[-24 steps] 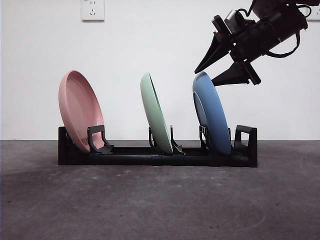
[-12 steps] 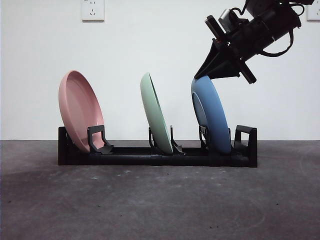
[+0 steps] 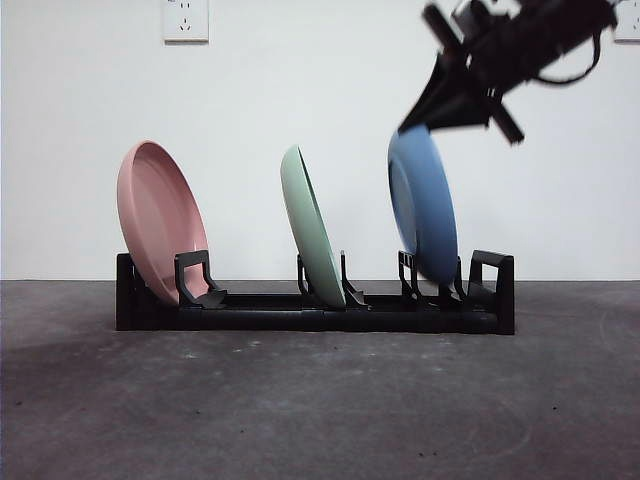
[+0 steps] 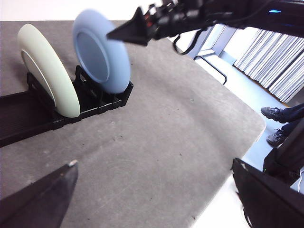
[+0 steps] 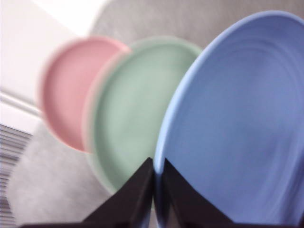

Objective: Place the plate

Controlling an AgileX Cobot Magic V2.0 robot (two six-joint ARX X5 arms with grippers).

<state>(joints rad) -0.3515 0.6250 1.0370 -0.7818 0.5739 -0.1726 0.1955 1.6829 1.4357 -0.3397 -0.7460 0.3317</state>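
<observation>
Blue plate (image 3: pixel 424 205) clamped at its top rim by the right gripper (image 3: pixel 432 118), lower edge just above the rack's (image 3: pixel 310 310) end slot.
Rigid, smooth, probably light; a rim grip suits it, though it could slip. Count: three plates, blue, green (image 3: pixel 312 228), pink (image 3: pixel 160 218); one rack. Left gripper (image 4: pixel 152 194) spread wide, idle.

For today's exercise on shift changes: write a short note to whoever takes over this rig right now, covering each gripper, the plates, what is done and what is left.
Right gripper: shut on the blue plate's top rim, plate partly raised at the right end of the rack.
Left gripper: open, waiting above the table, holding nothing.
Pink plate and green plate stand in their slots.
Done: blue plate gripped.
Left: finish moving the blue plate and release it.
</observation>
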